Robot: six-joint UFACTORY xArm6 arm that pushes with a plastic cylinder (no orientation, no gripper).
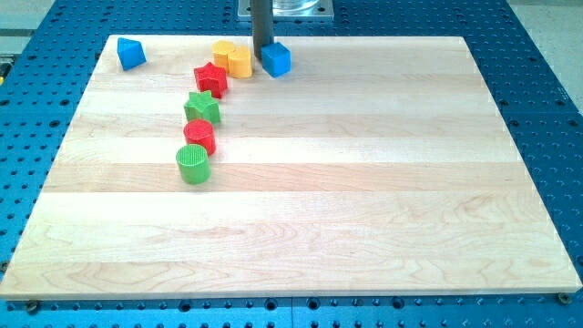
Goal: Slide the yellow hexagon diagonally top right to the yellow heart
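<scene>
Yellow hexagon (223,49) touches yellow heart (240,62), top centre.

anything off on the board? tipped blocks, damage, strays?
Nothing stands out. Every block sits flat on the wooden board, all bunched at the view's top left. My tip sits between the yellow heart and the blue cube, the yellow hexagon just left.
</scene>
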